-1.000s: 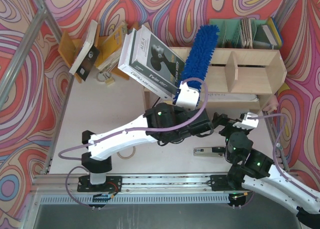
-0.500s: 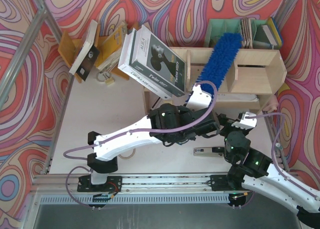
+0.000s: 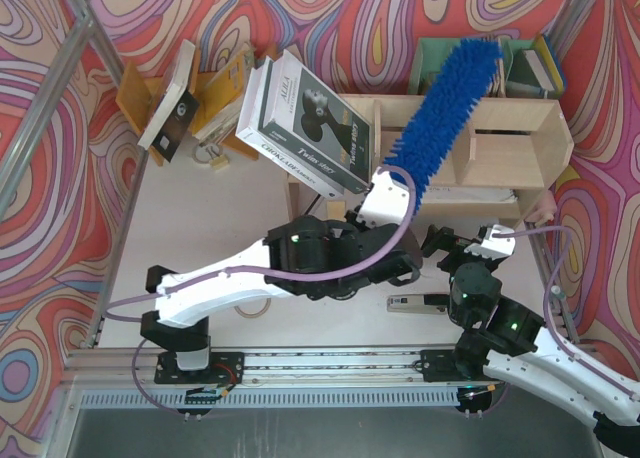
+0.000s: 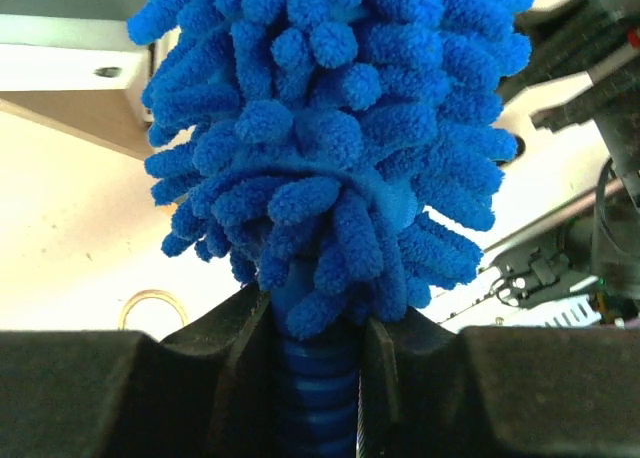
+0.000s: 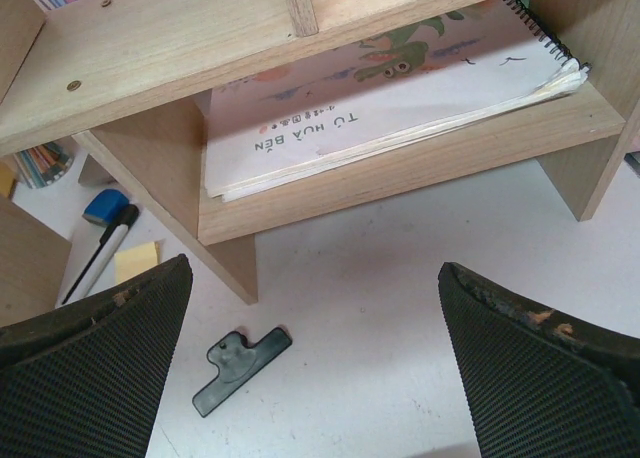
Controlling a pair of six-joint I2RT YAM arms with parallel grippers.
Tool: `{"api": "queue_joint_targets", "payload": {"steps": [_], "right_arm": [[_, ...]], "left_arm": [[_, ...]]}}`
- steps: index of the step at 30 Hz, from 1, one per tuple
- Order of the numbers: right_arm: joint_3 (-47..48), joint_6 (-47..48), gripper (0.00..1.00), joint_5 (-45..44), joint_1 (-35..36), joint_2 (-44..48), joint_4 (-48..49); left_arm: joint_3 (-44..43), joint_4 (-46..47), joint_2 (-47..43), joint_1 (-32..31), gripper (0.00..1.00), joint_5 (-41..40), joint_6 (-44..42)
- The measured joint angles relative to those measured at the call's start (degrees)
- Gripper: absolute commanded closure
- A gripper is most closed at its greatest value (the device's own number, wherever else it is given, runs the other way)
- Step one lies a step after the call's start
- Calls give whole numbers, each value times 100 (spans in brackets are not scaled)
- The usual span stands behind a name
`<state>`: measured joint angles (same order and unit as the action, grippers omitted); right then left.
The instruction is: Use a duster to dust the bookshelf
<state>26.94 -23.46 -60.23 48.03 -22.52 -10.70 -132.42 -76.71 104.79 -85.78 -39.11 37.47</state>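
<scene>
The light plywood bookshelf (image 3: 500, 118) stands at the back right; its lower level with a spiral notebook (image 5: 380, 108) fills the right wrist view (image 5: 150, 68). My left gripper (image 3: 385, 203) is shut on the ribbed blue handle (image 4: 318, 388) of the blue fluffy duster (image 3: 450, 108). The duster slants up to the right across the shelf's top, its tip over the green organizer. In the left wrist view its shaggy head (image 4: 330, 128) fills the frame. My right gripper (image 3: 455, 246) is open and empty, low in front of the shelf (image 5: 310, 378).
A boxed item (image 3: 310, 128) leans on the shelf's left end. An orange-brown book stand (image 3: 175, 88) with books is at the back left. A green organizer (image 3: 440, 63) stands behind the shelf. A black clip (image 5: 240, 368), a stapler (image 3: 418, 302) and a tape ring (image 4: 150, 308) lie on the table.
My left arm has swung the duster to the right along the shelf's top, from beside the leaning box to the shelf's middle, tip now farther right and back. The right arm barely moved.
</scene>
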Motion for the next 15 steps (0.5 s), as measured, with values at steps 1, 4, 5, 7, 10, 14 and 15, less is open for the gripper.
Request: {"api": "queue_joint_targets", "payload": {"steps": [1,4,5,7,10,14,15], "right_arm": [[0,0,1,-2,0,0,-2],[0,-4,1,-2,0,0,-9],[0,-11,1,-2,0,0,-13],[0,-22,1,-2,0,0,-17],[0,-39,1,0,0,0,-24],[0,-42,1,0,0,0,-33],[0,-46,1,-2,0,0,-37]], "left_arm": [[13,-17,-79,0,100,-122,26],[107,-116,-293,28,100,-428,136],[175,-149,-361,57,100,-487,162],[365,-186,-481,153,100,-564,240],[656,-254,-586,326,100,-612,308],[804,-258,-595,417,100,-645,299],[804,-254,-595,417,100,-654,278]]}}
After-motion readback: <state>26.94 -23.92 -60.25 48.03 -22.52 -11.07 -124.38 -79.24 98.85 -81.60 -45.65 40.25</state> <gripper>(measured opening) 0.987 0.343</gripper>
